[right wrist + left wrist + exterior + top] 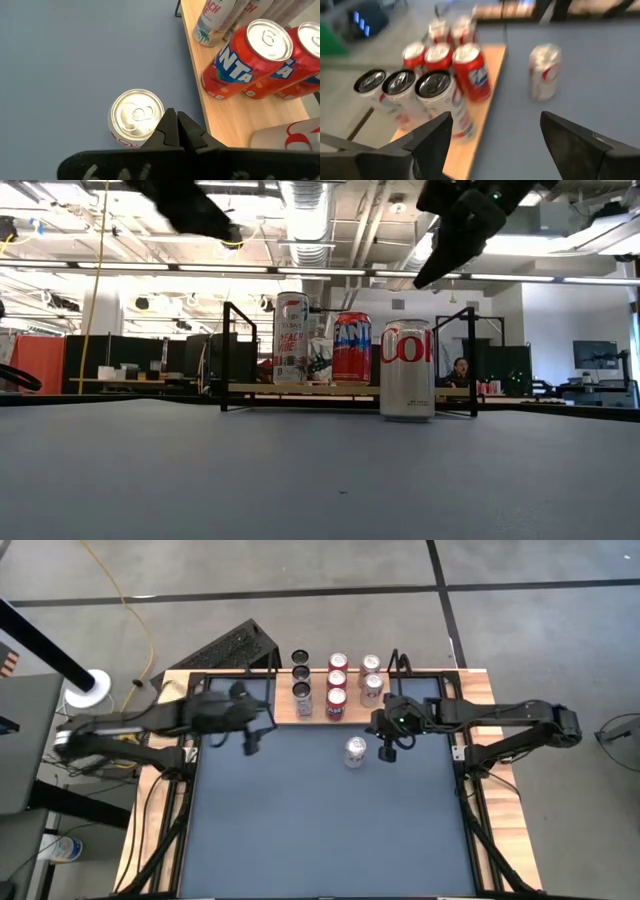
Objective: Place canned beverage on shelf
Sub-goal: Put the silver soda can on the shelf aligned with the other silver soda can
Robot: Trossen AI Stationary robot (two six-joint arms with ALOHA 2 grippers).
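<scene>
A silver-and-red can (355,752) stands upright on its base on the blue tabletop, just in front of the shelf (284,706). The shelf's light-wood board at the table's far edge carries several upright cans: white ones with dark tops (301,690), red ones (337,695) and silver ones (371,680). My right gripper (175,120) is shut and hangs in the air just right of the loose can (136,116), above its top (407,370). My left gripper (495,142) is open and empty, raised near the shelf's left end (250,740).
Black wire posts (228,355) rise at the shelf's ends. Bare blue tabletop (330,830) stretches toward the near edge. Wooden rails (160,800) run along the table's sides. A dark grid-like panel (232,648) lies on the floor beyond the far left corner.
</scene>
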